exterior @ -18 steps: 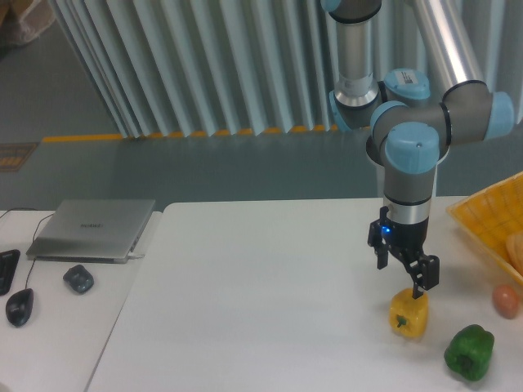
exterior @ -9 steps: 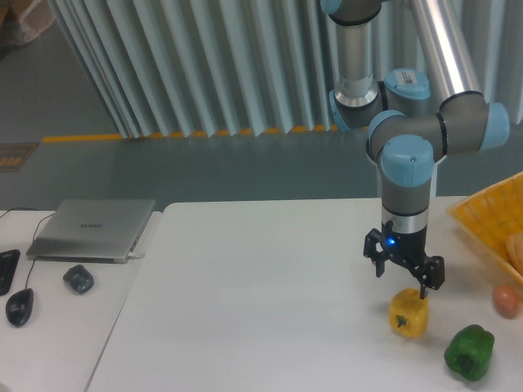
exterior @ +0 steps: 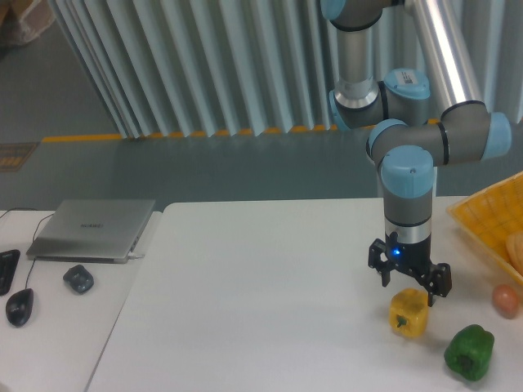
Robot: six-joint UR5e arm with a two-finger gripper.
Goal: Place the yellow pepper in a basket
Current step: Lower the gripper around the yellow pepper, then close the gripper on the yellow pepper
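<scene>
Sitting on the white table [exterior: 261,310], the yellow pepper [exterior: 409,313] rests near the right side, its blocky body roughly upright, stem end turned toward the front-left and slightly down. Long axis hard to call; it looks nearly as wide as tall. Gripper [exterior: 410,286] hangs directly over it, fingers spread wide, holding nothing; the left tip does not touch the pepper's skin, but whether the right one does I cannot tell. Green pepper [exterior: 469,352] lies nearer the front right. Small orange-pink fruit [exterior: 506,300] sits just beside the basket [exterior: 482,219] at the right edge.
</scene>
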